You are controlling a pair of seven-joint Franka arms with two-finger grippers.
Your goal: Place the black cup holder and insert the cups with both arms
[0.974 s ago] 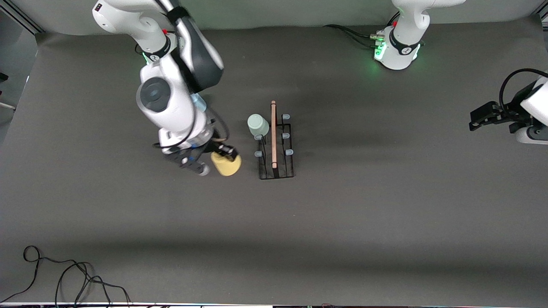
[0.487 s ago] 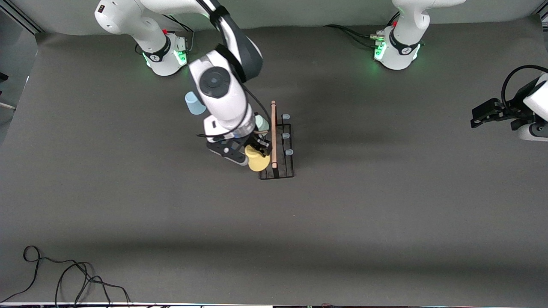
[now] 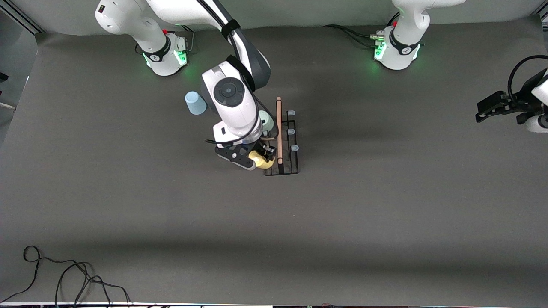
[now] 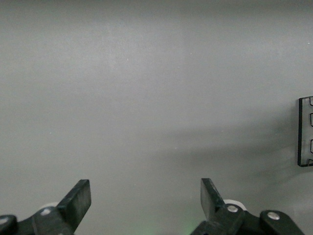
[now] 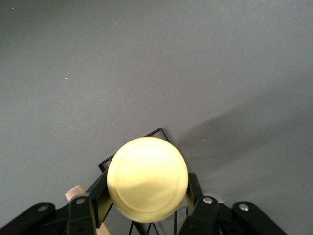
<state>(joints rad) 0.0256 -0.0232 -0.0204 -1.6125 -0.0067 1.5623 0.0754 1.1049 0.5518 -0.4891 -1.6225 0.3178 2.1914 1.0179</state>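
Observation:
The black cup holder (image 3: 287, 164) stands mid-table, its wooden rod handle (image 3: 279, 128) on top. The pale grey-green cup (image 3: 268, 120) sits upside down on a peg on the right arm's side. My right gripper (image 3: 260, 159) is shut on the yellow cup (image 3: 259, 160), held bottom up over the holder's corner nearest the front camera; in the right wrist view the cup (image 5: 147, 178) fills the space between the fingers, with the holder's wire (image 5: 146, 136) under it. The light blue cup (image 3: 195, 103) stands upside down on the table. My left gripper (image 3: 492, 107) is open and empty, waiting at the left arm's end of the table.
Black cables (image 3: 72, 278) lie at the table's edge nearest the front camera, toward the right arm's end. A black slotted part (image 4: 305, 132) shows at the edge of the left wrist view. Three bare pale-tipped pegs (image 3: 291, 131) stand on the holder's side toward the left arm.
My right gripper has carried the yellow cup from the table beside the holder to over the holder's near corner. The holder has shifted slightly toward the left arm's end.

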